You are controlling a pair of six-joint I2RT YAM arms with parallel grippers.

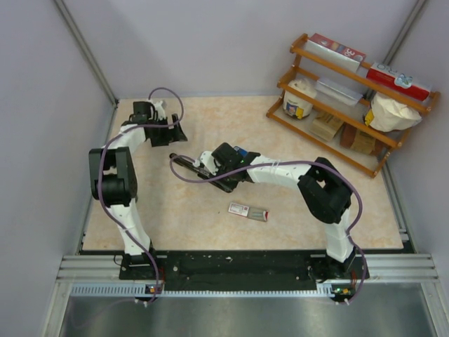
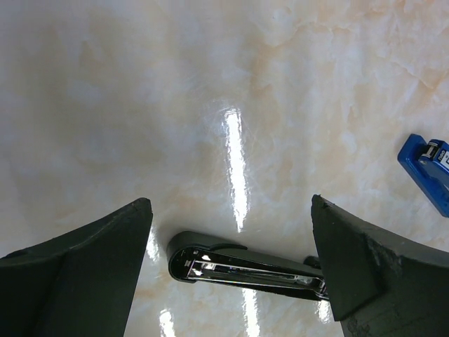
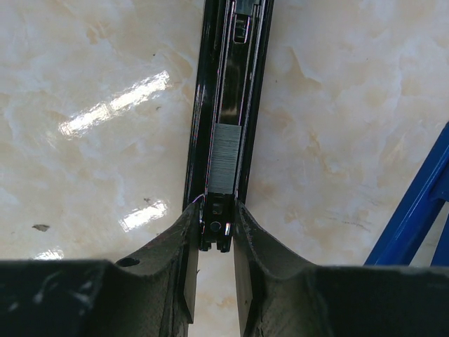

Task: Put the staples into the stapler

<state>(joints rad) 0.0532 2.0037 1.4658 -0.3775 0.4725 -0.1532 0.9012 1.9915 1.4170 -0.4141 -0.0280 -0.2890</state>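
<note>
The right tool is almost pressed together, pinching the near end of the open stapler, with a finger against each side of the black rail. The left tool hangs spread wide and empty above the stapler's far tip. The staples lie as one short strip in the magazine channel, just ahead of the right fingertips. Their box rests on the worktop, apart from the stapler and nearer the arm bases.

The step in hand looks like seating the strip. It should sit flat and square on the rail, and any push should run straight along the channel, since a skewed strip could jam or snap.

The stapler is long, narrow and glossy black, with a bright inner rail. The strip is a grey, finely ribbed block. The worktop is polished, marble-patterned and glaring. A blue piece lies beside the stapler; whether it belongs to it cannot be told.
</note>
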